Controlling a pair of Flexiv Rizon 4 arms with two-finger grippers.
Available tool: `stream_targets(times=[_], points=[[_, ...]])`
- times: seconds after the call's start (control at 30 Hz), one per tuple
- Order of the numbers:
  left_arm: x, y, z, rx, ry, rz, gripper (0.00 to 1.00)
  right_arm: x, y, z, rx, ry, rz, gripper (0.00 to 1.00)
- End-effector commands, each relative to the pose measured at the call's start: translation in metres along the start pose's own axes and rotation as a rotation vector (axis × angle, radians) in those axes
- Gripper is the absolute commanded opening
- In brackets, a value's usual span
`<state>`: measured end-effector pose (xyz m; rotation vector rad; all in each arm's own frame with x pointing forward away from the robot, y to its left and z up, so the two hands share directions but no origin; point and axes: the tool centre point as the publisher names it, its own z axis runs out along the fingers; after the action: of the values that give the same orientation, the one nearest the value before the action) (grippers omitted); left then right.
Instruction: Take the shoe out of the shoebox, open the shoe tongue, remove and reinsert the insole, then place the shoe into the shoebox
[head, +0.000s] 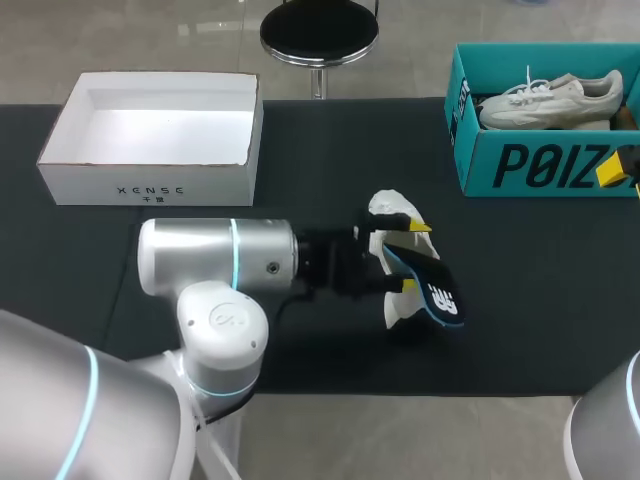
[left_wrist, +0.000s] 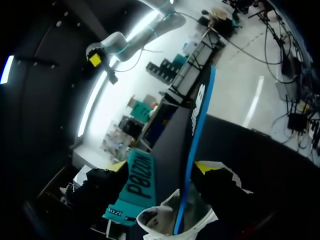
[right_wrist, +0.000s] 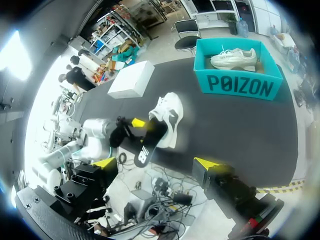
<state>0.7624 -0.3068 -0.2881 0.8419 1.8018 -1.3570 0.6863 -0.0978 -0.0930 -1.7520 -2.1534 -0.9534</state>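
A white shoe (head: 385, 207) lies on the black table mat near the middle. Over it hovers my left gripper (head: 414, 256), its fingers spread wide. A black insole with a blue edge (head: 435, 285) stands between them. In the left wrist view the insole (left_wrist: 197, 120) runs edge-on close to one fingertip (left_wrist: 207, 167) and clear of the other, its lower end dipping into the shoe (left_wrist: 160, 220). My right gripper (right_wrist: 157, 165) hangs open and empty high over the table's right side, looking down on the shoe (right_wrist: 170, 112) and insole (right_wrist: 147, 145).
A teal shoebox (head: 540, 165) stands at the back right with a second white shoe (head: 550, 100) inside. An open white box (head: 150, 185) sits at the back left. Bare black mat lies between the boxes and along the front edge.
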Motion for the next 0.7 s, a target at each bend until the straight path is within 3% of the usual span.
stream_targets(times=[0.03,0.23,0.3,0.7], points=[[0.002,0.0,-0.008,0.0,0.008,-0.001,0.75,0.0,0.001,0.001,0.003,-0.001,0.001,1.0],[0.006,0.001,-0.011,0.007,0.016,-0.004,0.62,0.0,0.001,0.001,0.003,-0.001,0.001,1.0],[0.006,0.002,-0.011,0.01,0.02,-0.007,0.53,0.0,0.001,0.001,0.003,-0.001,0.001,1.0],[0.015,0.003,-0.007,0.036,0.078,0.003,0.63,0.0,0.001,0.001,0.003,-0.001,0.001,1.0]])
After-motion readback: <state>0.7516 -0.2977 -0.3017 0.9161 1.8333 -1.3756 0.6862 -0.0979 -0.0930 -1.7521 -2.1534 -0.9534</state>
